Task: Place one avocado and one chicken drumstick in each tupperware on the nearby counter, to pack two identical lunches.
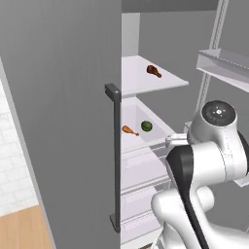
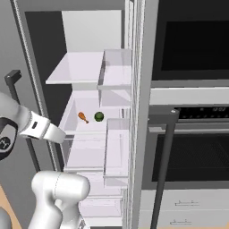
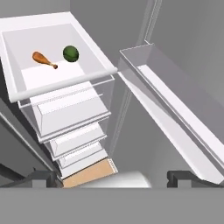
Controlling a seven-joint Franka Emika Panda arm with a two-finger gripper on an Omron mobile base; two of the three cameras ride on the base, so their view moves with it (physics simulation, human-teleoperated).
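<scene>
The hand is held wide open and empty inside an open refrigerator, its two dark fingertips spread far apart above a stack of clear drawers. Beyond the drawers, a white shelf carries an orange-brown chicken drumstick and a dark-green avocado, set just beside each other but not touching, the drumstick's thin bone end turned toward the fruit. A second drumstick, darker in tone, is seen alone on the upper shelf in the left base view. A long clear door bin is mounted on the open refrigerator door to one side of the shelves. The grey door panel with its dark vertical handle is seen in the left base view, with white wall tiles and a strip of tan wood-grain surface at its edge. A dark built-in oven with pale drawers beneath it is shown next to the refrigerator in the right base view.
</scene>
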